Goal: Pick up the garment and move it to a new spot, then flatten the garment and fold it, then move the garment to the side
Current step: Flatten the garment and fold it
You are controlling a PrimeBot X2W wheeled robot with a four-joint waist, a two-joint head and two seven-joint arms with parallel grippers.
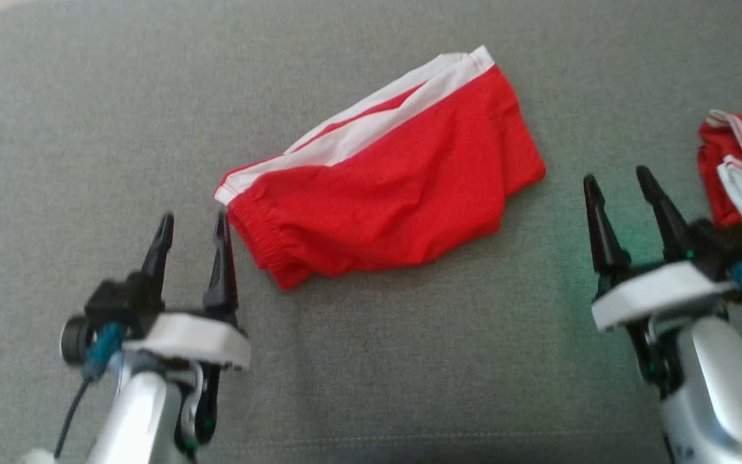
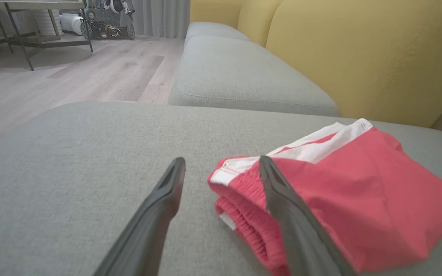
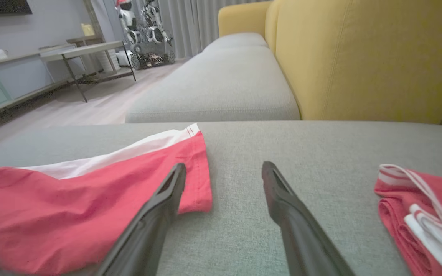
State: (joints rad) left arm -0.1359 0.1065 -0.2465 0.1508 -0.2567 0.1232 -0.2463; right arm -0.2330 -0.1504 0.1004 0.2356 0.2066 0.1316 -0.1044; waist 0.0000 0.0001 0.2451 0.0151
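Roughly centred on the grey seat cushion (image 1: 87, 129), the garment (image 1: 397, 187) lies slanted, red with a white band along its far edge and an elastic waistband at its left end. In the left wrist view that waistband end shows stacked layers, though one dark finger crosses in front and hides part of them. The left gripper (image 1: 194, 218) hovers just beside the waistband corner, fingers spread and holding nothing. Whether its nearer fingertip touches the cloth cannot be told. The right gripper (image 1: 616, 176) stands near the garment's other end but apart from it, fingers likewise spread and empty.

At the right edge of the head view lies a second red piece (image 1: 741, 174) with white trim. It is cut off by the frame and partly hidden behind the right wrist, so its shape is hard to make out. In the right wrist view the garment runs off the left and bottom edges. A yellow backrest (image 2: 359, 57) rises behind the cushion.
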